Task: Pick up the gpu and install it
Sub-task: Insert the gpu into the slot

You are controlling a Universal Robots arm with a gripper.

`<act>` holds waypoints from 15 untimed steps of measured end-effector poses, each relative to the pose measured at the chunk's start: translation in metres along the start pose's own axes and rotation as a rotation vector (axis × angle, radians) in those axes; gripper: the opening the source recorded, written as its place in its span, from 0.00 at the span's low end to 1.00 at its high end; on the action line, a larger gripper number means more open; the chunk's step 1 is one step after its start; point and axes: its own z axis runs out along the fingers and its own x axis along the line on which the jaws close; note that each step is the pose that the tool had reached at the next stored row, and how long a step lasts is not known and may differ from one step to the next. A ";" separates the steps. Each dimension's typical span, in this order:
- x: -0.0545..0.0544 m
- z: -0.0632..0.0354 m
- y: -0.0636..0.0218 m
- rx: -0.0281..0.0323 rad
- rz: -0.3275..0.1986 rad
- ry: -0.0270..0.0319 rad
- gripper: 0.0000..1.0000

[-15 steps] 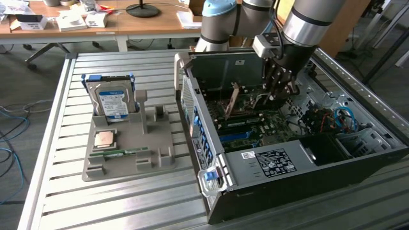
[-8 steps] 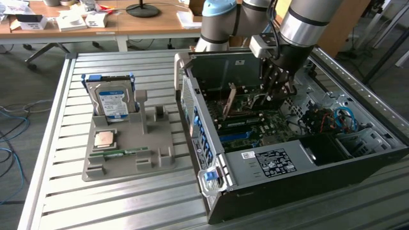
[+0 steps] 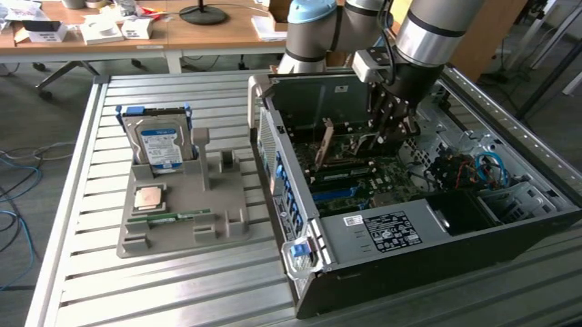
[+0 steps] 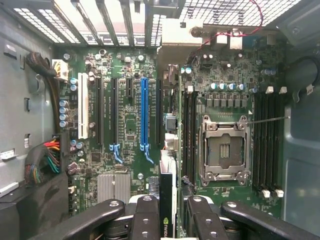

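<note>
Gripper [image 4: 170, 204]: partly closed, clamped on the gpu; one finger [image 4: 147, 207] sits on each side of the card's thin top edge.
Gpu [image 4: 167, 192]: held edge-on between the fingers and upright, inside the open computer case [image 3: 418, 259].
Gpu, exterior view: the dark card [image 3: 325, 144] stands on edge over the motherboard, towards the case's rear wall, just below the gripper [image 3: 393, 126].
Position over board: in the wrist view the card lies in line with the expansion slots, between the blue slot [image 4: 144, 112] and the processor socket [image 4: 223, 150].
Seating: cannot tell whether the card's lower edge has entered a slot.
Motherboard [image 4: 130, 125]: lies flat on the floor of the case.
Parts holder [image 3: 182, 204]: grey, on the slatted tabletop [image 3: 109, 293], on the exterior view's left of the case and well apart from the gripper.
Holder contents: hard drive [image 3: 159, 139] standing upright at the far end; memory stick [image 3: 168, 216] lying flat nearer the camera.
</note>
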 end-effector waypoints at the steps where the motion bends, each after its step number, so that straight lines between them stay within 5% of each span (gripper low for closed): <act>1: 0.000 0.0000 0.0000 0.0000 0.000 0.0001 0.26; 15: 0.005 -0.0003 0.0000 0.0000 0.000 -0.0001 0.26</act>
